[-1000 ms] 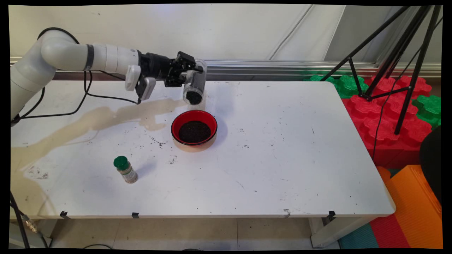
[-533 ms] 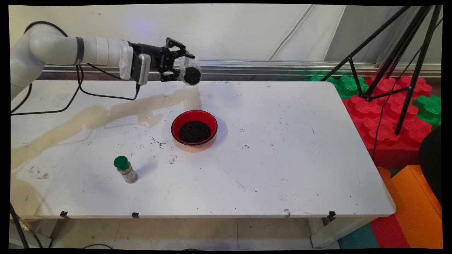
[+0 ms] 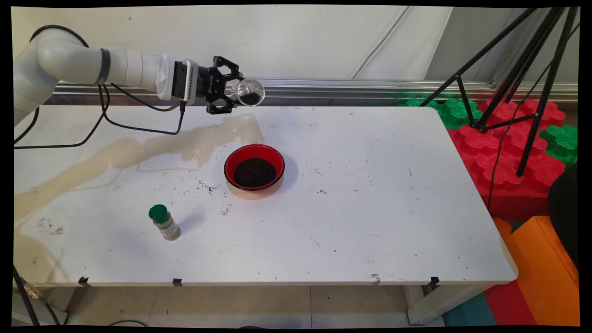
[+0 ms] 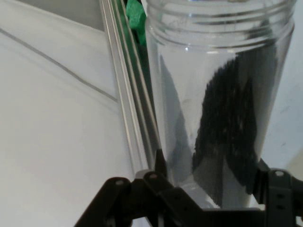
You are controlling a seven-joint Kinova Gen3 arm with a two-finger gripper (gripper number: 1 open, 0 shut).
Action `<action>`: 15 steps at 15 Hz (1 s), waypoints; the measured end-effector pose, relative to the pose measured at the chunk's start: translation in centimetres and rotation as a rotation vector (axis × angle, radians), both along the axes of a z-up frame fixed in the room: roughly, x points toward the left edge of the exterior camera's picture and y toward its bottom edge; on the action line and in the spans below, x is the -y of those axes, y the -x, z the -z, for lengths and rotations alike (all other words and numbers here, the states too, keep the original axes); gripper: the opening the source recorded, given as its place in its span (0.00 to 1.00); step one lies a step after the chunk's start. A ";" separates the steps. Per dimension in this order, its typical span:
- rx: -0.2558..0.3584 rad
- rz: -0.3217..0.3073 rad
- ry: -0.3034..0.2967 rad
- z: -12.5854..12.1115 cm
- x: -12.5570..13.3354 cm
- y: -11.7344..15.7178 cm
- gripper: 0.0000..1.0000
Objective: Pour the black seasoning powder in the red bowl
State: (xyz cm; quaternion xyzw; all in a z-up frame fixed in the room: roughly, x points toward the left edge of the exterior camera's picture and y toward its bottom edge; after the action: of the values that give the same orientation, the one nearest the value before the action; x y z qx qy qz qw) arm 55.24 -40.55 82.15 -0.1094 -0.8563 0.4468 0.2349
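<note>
The hand (image 3: 230, 92) has swung up and rolled back over the last second: the clear jar (image 3: 249, 92), which a moment ago hung mouth-down just beyond the red bowl (image 3: 254, 167), now lies on its side with its mouth facing the camera, high over the far edge of the tabletop (image 3: 370, 194). That reads as a tip that is finished or being undone, with the jar being carried away. The hand is clamped on the jar (image 4: 218, 94), one finger on either side of its body near the base. It is see-through plastic with a threaded neck and no lid, and a dark grainy remnant clings along one wall. The bowl sits below and nearer the camera, holding a dark heap. The green-capped spice bottle (image 3: 164, 222) stands well apart.
</note>
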 end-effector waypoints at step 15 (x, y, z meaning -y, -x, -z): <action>-0.335 -0.156 -0.273 -0.6 -0.4 1.6 0.00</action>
State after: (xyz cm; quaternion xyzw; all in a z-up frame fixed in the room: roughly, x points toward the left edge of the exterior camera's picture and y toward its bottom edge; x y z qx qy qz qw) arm 53.59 -40.15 82.73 0.0655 -0.8637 0.3555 0.3512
